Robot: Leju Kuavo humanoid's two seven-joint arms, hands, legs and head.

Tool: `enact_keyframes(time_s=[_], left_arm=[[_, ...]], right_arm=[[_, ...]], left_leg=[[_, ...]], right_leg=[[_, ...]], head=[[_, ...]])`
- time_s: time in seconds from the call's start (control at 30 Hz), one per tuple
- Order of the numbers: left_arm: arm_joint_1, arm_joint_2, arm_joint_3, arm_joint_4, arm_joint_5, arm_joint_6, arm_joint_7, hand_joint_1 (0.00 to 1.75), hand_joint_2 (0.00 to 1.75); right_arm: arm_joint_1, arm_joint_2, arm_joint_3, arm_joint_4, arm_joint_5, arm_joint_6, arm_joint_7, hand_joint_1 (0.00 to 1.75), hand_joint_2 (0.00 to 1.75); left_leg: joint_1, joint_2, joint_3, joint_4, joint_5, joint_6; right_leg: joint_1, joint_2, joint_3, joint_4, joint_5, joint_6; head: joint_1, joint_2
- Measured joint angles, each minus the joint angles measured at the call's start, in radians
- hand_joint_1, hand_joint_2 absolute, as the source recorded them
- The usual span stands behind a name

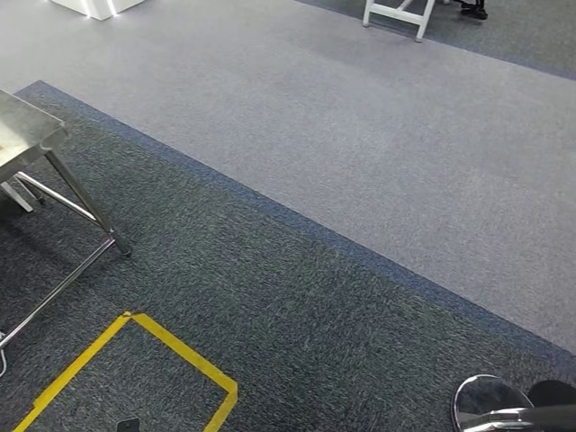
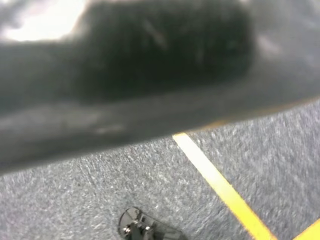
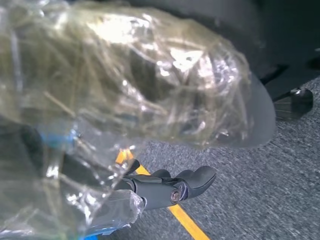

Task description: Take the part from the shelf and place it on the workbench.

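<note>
Right hand [image 3: 166, 190] is gripping the part [image 3: 124, 85], a crinkly clear-plastic-wrapped bundle filling upper left of the right wrist frame. Likely light, soft, slippery film; grip through to the solid core, not loose wrap. Left hand's state: can't tell.

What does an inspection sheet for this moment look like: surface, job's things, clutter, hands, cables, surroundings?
Surface: corner of a metal table at the head view's left edge; top bare where visible.
Job's things: a part wrapped in clear plastic, held by the right robot hand.
Clutter: nothing seen.
Hands: right robot hand grips the wrapped part; left robot hand barely in frame, state unclear.
Cables: nothing seen.
Surroundings: dark carpet with yellow floor tape, lighter carpet beyond, a white frame far off.
</note>
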Motion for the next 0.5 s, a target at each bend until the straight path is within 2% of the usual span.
enact_keyframes(time_s=[0.03,0.07,0.1,0.17,0.2,0.23,0.27,0.33,0.4,0.47,0.5], left_arm=[[0.000,0.000,0.000,0.000,0.000,0.000,0.000,0.00,0.00],[0.000,0.000,0.000,0.000,0.000,0.000,0.000,0.00,0.00],[-0.001,-0.001,0.000,0.000,0.000,0.000,0.000,0.00,0.00],[-0.002,-0.001,0.000,0.000,0.000,0.000,0.000,0.00,0.00],[-0.002,-0.002,0.000,0.000,0.000,0.000,-0.001,0.00,0.00],[-0.003,-0.002,0.000,0.000,0.000,0.000,-0.001,0.00,0.00],[-0.003,-0.002,0.000,0.000,0.000,0.000,-0.001,0.00,0.00],[-0.005,-0.003,0.000,0.000,0.000,0.000,-0.002,0.00,0.00],[-0.006,-0.003,0.000,0.000,0.000,0.000,-0.002,0.00,0.00],[-0.004,-0.003,0.000,0.000,0.000,0.000,-0.002,0.00,0.00],[-0.003,-0.002,0.000,0.000,0.000,0.000,-0.002,0.00,0.00]], right_arm=[[0.001,0.000,0.000,0.000,0.000,0.000,0.000,0.00,0.00],[0.002,-0.001,0.000,0.000,0.001,0.000,0.000,0.00,0.00],[0.004,-0.001,0.000,0.000,0.001,0.000,0.000,0.00,0.00],[0.003,-0.003,0.000,0.000,0.002,0.000,0.000,0.00,0.00],[0.001,-0.004,0.000,0.000,0.002,0.000,0.000,0.00,0.00],[0.000,-0.004,0.000,0.000,0.003,0.000,0.001,0.00,0.00],[-0.001,-0.004,0.000,0.000,0.003,0.000,0.001,0.00,0.00],[0.002,-0.005,0.000,0.000,0.004,0.001,0.001,0.00,0.00],[0.002,-0.005,-0.001,0.000,0.004,0.001,0.002,0.00,0.00],[0.001,-0.005,-0.001,0.000,0.004,0.002,0.002,0.00,0.00],[0.001,-0.005,-0.001,0.000,0.004,0.002,0.002,0.00,0.00]], left_leg=[[-0.001,0.009,0.000,0.000,0.000,0.000],[-0.001,0.017,0.000,0.000,-0.001,0.000],[-0.002,0.025,0.001,0.000,-0.002,-0.001],[-0.004,0.037,0.005,0.001,-0.004,-0.005],[-0.006,0.041,0.007,0.002,-0.006,-0.009],[-0.007,0.045,0.008,0.003,-0.007,-0.014],[-0.008,0.050,0.009,0.003,-0.008,-0.020],[-0.005,0.055,0.012,0.003,-0.011,-0.032],[-0.002,0.037,0.000,0.040,-0.042,-0.042],[0.000,0.009,-0.050,0.157,-0.112,-0.047],[0.000,0.002,-0.080,0.224,-0.141,-0.048]], right_leg=[[0.000,-0.003,-0.019,0.039,-0.009,0.001],[0.000,-0.005,-0.018,0.036,0.003,0.001],[0.000,-0.009,0.005,-0.008,0.032,-0.001],[0.003,-0.034,0.083,-0.155,0.096,-0.009],[0.006,-0.045,0.111,-0.210,0.114,-0.014],[0.009,-0.052,0.126,-0.241,0.122,-0.019],[0.012,-0.051,0.127,-0.248,0.122,-0.024],[0.012,-0.038,0.128,-0.253,0.127,-0.035],[0.008,-0.027,0.136,-0.262,0.137,-0.048],[0.007,-0.013,0.140,-0.265,0.141,-0.055],[0.008,-0.005,0.140,-0.265,0.141,-0.056]], head=[[0.000,0.000],[0.000,0.000],[0.000,0.000],[0.000,0.000],[-0.001,0.000],[-0.002,0.000],[-0.002,0.000],[-0.002,0.000],[-0.005,0.000],[-0.009,0.000],[-0.010,0.000]])
